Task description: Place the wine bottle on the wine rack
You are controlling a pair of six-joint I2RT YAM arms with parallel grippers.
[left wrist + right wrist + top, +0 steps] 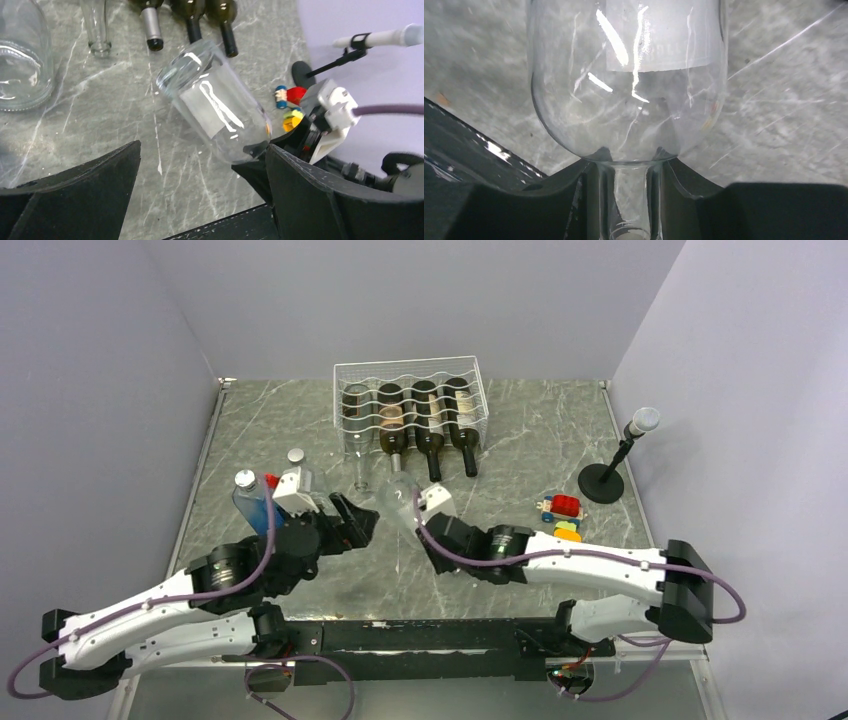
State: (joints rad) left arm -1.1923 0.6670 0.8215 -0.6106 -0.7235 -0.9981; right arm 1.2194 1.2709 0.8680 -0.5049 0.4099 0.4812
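Gripping the clear glass wine bottle [629,75] by its thin neck, the right pincer [630,172] is closed on it just below the shoulder, its dark fingers [694,185] pressing both sides. The bottle looks empty, so probably light, but it is rigid, smooth, breakable glass. A neck hold may let the wide body swing or slip, so support under the body would likely steady it.

It hangs tilted between the two arms, in front of the white wire wine rack [410,364] at the back of the grey marble surface [540,440].

The right wrist view shows the contact at the neck most clearly. The left wrist view shows the bottle's pale label and tilt, with the left pincer [202,150] spread wide and holding nothing. The top view alone shows the rack, four bottles lying in it; whether the base touches the surface is unclear.
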